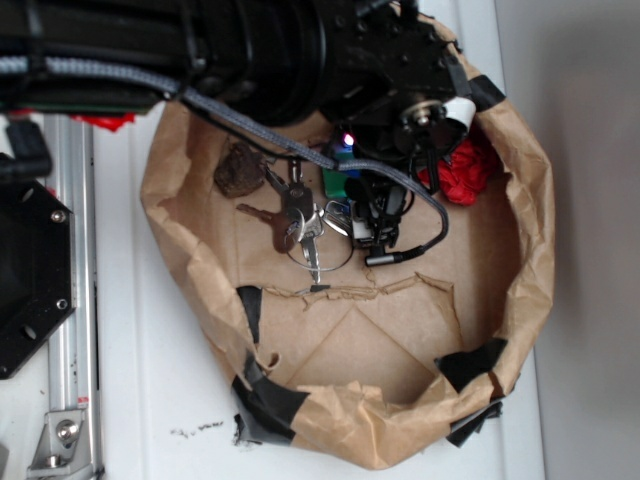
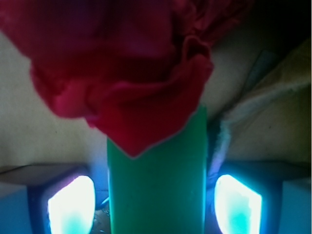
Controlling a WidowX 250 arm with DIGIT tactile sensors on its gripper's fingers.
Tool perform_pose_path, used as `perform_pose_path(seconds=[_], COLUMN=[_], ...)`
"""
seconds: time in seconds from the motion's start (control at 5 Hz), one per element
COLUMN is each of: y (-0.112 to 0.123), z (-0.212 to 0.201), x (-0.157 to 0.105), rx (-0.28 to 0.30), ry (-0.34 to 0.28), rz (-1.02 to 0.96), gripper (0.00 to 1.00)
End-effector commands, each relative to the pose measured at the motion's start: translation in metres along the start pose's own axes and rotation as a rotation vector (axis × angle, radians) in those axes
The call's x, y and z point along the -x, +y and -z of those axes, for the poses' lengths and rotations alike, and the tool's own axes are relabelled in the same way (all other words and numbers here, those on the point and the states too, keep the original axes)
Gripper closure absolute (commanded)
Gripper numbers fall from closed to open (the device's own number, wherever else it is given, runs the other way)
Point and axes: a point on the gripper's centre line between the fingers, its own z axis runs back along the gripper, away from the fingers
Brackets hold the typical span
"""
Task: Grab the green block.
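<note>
Green block [image 2: 156, 185] between open fingers [image 2: 72, 204] of gripper [image 2: 155, 207], red cloth flower [image 2: 122, 73] overlapping far end — closing stage; needs squeezing shut without snagging cloth.

1. No words, brand names, labels, numbers or signs can be read in the exterior view.
2. The wrist view likewise carries no legible writing or markings on any surface it shows.

A white table [image 1: 130, 380] carries a taped brown paper bag [image 1: 200, 270] and a black plate [image 1: 30, 270]
</note>
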Motion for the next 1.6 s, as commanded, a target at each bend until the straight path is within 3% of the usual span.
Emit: perform_pose_path(seconds=[0.0,0.4,0.8,1.0,1.4], y=[0.006,0.004,-0.052,-0.08,-0.083], z=[0.007,-0.008,-0.104,-0.135,-0.134], x=[0.008,0.009,0.003,0.003,0.006], rx=[0.001,0.004,-0.048,-0.081,-0.086], ry=[0.006,0.002,-0.049,-0.047,-0.048], rz=[-0.004,-0.007,0.08,0.142,0.152], gripper=[1.0,1.0,1.0,1.0,1.0])
